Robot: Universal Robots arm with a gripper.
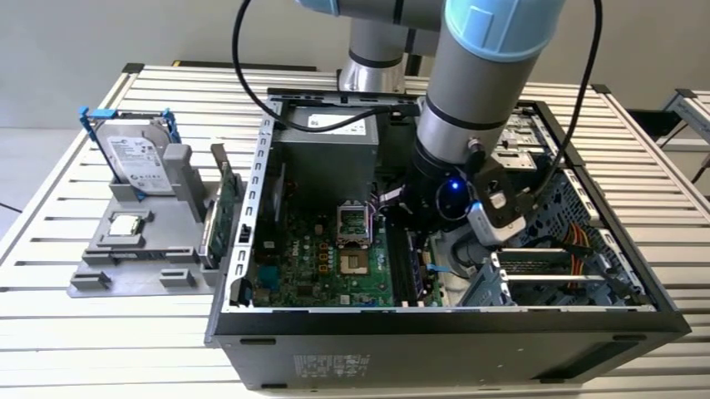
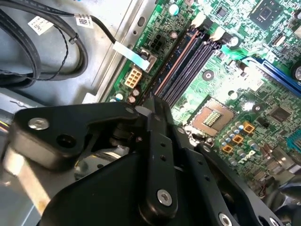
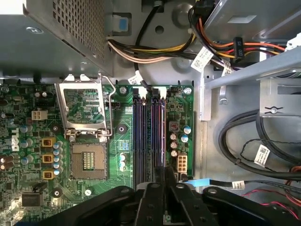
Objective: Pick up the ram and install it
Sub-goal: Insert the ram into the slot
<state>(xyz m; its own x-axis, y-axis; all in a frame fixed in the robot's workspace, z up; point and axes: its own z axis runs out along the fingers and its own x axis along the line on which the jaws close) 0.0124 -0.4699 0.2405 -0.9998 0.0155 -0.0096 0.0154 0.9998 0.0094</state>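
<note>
The ram (image 1: 413,268) is a thin dark-green stick standing on edge in one of the memory slots on the motherboard (image 1: 322,266), inside the open computer case. In both wrist views I see it edge-on as a narrow line (image 2: 176,63) (image 3: 161,132) running along the dark slots. My gripper (image 1: 427,249) is low in the case over the stick's end. Its black fingers (image 2: 157,155) come together at the stick's top edge, with the tips (image 3: 161,173) shut on it. The lower part of the stick is hidden in the slot.
An empty processor socket (image 3: 87,160) lies beside the slots, and the power supply box (image 1: 327,141) is behind it. Cable bundles (image 3: 254,136) and drive bays crowd the other side. A grey tray (image 1: 122,266) on the exterior view's left holds a hard drive (image 1: 139,162) and a green expansion card (image 1: 228,212).
</note>
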